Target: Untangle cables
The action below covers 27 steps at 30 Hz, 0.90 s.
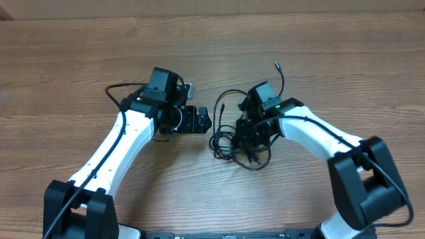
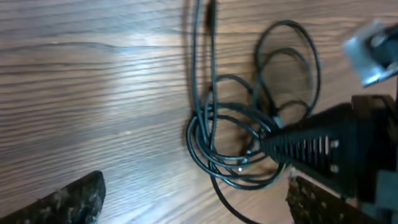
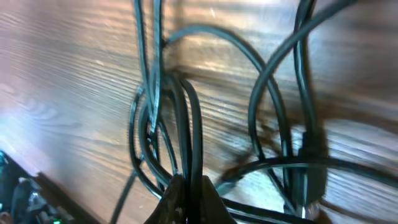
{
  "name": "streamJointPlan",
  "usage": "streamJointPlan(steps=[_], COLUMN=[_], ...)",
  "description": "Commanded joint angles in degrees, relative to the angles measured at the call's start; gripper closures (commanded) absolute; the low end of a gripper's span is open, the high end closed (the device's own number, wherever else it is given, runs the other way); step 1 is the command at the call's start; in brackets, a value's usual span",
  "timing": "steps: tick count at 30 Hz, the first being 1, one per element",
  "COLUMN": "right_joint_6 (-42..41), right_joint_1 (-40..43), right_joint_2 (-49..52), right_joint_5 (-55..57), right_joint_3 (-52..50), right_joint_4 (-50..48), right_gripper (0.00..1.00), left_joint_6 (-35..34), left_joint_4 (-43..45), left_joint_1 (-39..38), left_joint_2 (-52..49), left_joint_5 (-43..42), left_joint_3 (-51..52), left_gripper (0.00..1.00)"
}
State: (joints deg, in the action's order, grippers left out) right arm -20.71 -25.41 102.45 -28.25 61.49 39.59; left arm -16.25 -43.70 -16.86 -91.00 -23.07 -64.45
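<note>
Right pincer (image 3: 188, 196) tips are cut off at frame btm, but are seen clamped on strands of the cables (image 2: 214, 149), a black tangle laid mid-surface (image 1: 319, 53). Left pincer (image 1: 200, 122) is held wide open w/ nothing gripped, just left of the tangle.

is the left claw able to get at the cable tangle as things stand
Probably yes: the left claw is open and points at the cables, with only bare table between. The right claw pinches strands on the tangle's far side, so the near loops look free.
</note>
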Motion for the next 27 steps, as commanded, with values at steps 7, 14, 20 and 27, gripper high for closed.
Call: streamJointPlan(steps=[7,14,20,27], right_joint_6=[1.3,-0.1,-0.3,-1.6], right_joint_1=[1.7,3.1,5.1,5.6], right_joint_2=[-15.1,-22.5,-25.9,-25.9], right_joint_5=[-2.6,-7.7,-10.0,-11.1], right_joint_3=[6.5,6.5,6.5,6.5], right_joint_4=[0.3,0.4,0.0,-0.6], right_gripper=[0.96,0.96,0.96,0.96], left_joint_6=[-0.3,2.5,2.5,2.5], left_joint_4=[2.4,7.3,14.2,17.5], left_joint_1=[0.1,0.1,0.4,0.3], left_joint_2=[-0.3,-0.3,-0.3,-0.3], left_joint_5=[-13.4,-20.0,-31.0,-36.2], left_joint_3=[-0.5,-0.5,-0.5,-0.5], left_gripper=[0.1,0.1,0.2,0.61])
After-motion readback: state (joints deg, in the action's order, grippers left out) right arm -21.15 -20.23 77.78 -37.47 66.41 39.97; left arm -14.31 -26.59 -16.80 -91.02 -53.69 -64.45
